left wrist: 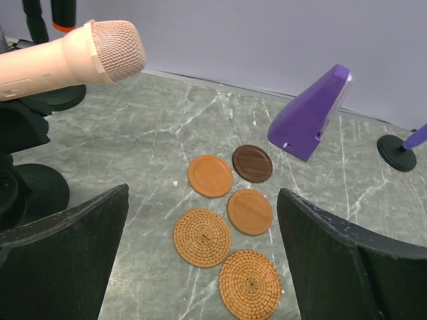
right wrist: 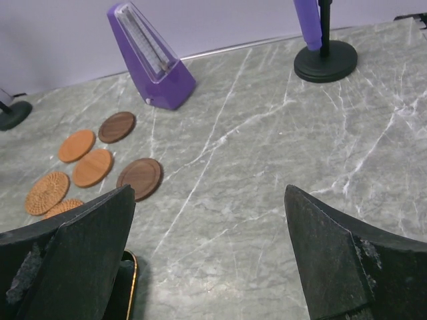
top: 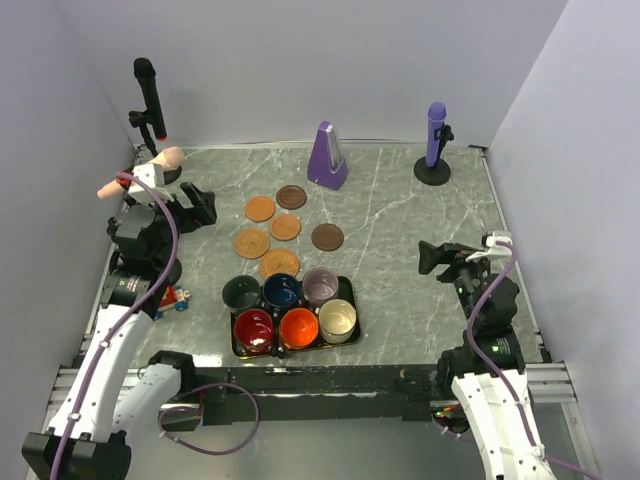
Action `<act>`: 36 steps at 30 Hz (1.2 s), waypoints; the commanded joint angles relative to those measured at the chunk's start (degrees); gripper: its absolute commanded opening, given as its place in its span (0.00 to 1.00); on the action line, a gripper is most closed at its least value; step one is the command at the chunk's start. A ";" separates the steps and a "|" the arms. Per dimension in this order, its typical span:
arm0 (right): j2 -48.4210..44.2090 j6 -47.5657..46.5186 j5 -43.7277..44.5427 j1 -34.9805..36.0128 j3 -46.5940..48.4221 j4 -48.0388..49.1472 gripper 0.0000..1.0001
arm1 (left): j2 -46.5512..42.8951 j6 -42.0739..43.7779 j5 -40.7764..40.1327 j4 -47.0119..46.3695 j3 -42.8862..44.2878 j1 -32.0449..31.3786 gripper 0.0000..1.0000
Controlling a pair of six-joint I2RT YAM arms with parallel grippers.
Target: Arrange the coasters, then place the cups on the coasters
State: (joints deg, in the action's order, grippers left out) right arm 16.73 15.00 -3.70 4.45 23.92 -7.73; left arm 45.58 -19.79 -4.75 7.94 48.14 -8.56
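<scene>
Coasters (top: 285,227), six thin flat round discs, two woven rattan and four smooth wood from orange to dark brown, lie in a loose cluster left of centre in the top view, flat on the grey marble tabletop (top: 400,200). They aren't lined up yet. Cups (top: 298,327), six small handled mugs in mixed colours, sit packed two rows by three in the black rectangular tray (top: 353,292) just below the cluster, probably as the starting stock. Your left fingers (left wrist: 67,260) are spread wide and empty, aimed over the coasters, likely because those go first. Your right fingers (right wrist: 333,260) are also wide and empty, parked lower right, well apart from everything.
</scene>
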 commanded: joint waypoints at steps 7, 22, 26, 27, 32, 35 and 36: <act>-0.12 -0.77 -1.12 -0.40 4.37 -1.85 0.99 | 1.78 0.63 4.21 -3.81 2.48 -0.58 0.97; 4.80 0.81 -0.60 -0.49 11.67 -11.52 0.99 | 36.39 6.34 3.88 9.80 25.75 -16.23 0.92; 6.38 0.99 -2.36 -0.40 13.16 -12.75 0.99 | 47.11 7.04 3.70 10.78 31.92 -16.67 0.84; 6.73 1.08 -2.97 -0.40 13.52 -13.10 0.99 | 49.40 7.40 3.09 10.78 33.67 -16.84 0.83; 8.14 0.55 -4.47 -0.40 14.48 -14.59 0.99 | 57.51 7.14 2.29 13.86 37.38 -16.32 0.77; 8.49 0.55 -4.38 -0.40 14.66 -15.47 0.99 | 57.43 7.22 1.86 11.40 33.61 -15.79 0.73; 8.49 0.46 -4.47 -0.40 14.75 -15.56 0.99 | 57.43 7.75 0.72 11.65 32.82 -15.53 0.71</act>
State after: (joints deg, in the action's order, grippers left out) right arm 24.47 15.44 -7.22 4.29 35.68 -22.22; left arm 104.38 -13.19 -1.87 20.08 82.39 -24.77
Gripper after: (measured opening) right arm 0.993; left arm 0.743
